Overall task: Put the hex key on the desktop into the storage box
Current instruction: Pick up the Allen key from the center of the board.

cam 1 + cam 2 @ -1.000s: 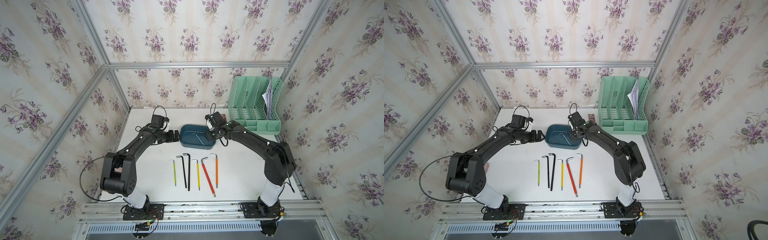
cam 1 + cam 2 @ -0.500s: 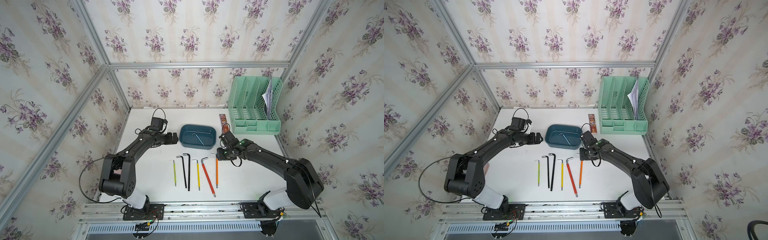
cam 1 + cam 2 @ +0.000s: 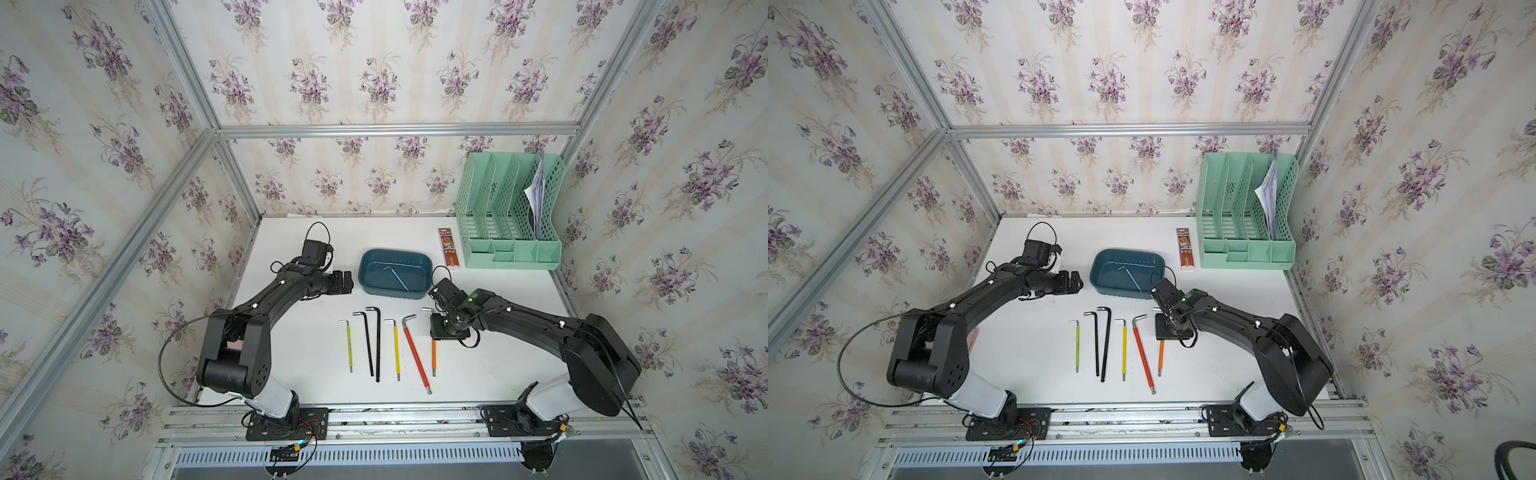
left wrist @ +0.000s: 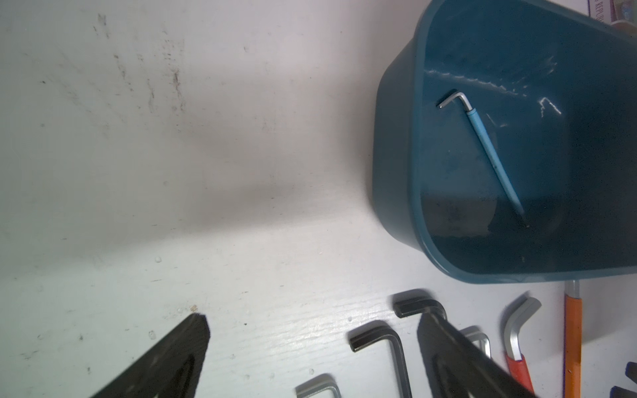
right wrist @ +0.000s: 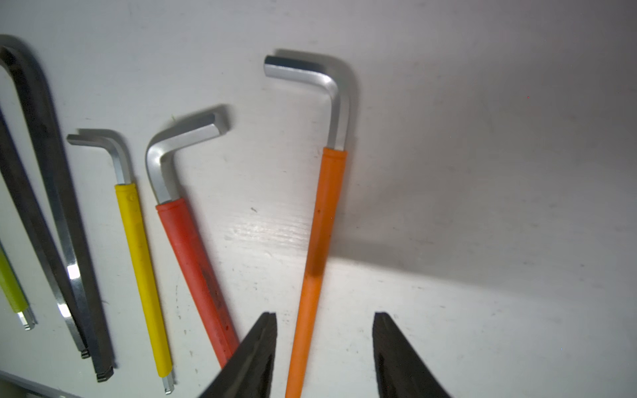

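Pointing downward, right hand (image 5: pixel 325 315) straddles the orange hex key (image 5: pixel 327 206), spread apart.

Bright even light, soft shadows, faint glare on the desktop (image 5: pixel 262 231).

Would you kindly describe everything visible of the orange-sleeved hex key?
The orange-sleeved L-shaped hex key has a bare silver metal bend and an orange plastic-looking sleeve on its long arm. It lies flat on the white desktop, beside the red-sleeved hex key, apart. The right gripper's open jaws straddle its shaft.
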Robot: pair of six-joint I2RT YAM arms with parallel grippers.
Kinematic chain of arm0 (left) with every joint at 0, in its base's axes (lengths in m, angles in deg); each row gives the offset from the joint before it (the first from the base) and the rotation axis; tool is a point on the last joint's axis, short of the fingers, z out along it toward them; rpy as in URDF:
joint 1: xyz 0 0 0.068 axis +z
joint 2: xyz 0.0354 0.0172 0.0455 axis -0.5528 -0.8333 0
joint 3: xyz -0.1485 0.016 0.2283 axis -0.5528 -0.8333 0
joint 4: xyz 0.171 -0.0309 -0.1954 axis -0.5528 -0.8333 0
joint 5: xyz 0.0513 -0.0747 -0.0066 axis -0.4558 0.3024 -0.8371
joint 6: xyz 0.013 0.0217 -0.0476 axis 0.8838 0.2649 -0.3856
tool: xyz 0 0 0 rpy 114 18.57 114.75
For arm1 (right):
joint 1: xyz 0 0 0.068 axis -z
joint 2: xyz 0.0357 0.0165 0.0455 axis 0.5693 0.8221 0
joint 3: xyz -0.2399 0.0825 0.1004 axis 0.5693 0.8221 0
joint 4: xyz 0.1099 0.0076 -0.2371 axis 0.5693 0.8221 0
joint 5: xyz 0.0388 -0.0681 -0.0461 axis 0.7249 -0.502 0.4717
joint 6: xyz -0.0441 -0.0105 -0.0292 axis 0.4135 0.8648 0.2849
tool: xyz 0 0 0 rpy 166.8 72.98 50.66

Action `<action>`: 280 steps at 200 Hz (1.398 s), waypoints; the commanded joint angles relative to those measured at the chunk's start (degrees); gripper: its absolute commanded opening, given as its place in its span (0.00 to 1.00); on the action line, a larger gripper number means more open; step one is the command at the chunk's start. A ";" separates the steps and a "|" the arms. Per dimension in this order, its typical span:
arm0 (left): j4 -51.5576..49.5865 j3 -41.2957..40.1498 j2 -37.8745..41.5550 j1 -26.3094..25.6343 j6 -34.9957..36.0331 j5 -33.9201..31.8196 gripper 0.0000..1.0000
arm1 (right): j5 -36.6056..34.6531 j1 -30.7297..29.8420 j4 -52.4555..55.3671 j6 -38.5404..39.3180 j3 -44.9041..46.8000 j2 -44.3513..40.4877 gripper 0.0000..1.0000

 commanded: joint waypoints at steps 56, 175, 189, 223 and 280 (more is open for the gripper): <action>-10.86 4.65 5.66 0.00 -1.67 -0.97 0.99 | -1.42 -3.08 0.62 -3.41 -1.05 4.79 0.47; -22.86 11.80 12.73 0.01 -2.32 3.55 0.99 | -4.50 -5.03 -1.15 -6.02 -0.38 7.93 0.45; -24.18 12.45 13.04 0.00 -1.55 1.81 0.99 | -4.67 -5.07 -2.01 -6.23 0.25 8.50 0.44; -26.43 14.71 13.28 0.00 0.23 2.72 0.99 | -6.11 -5.51 -2.82 -6.82 1.17 10.02 0.41; -27.04 15.60 12.68 0.00 3.72 -0.11 0.99 | -8.66 -5.89 -2.56 -7.69 2.07 9.02 0.20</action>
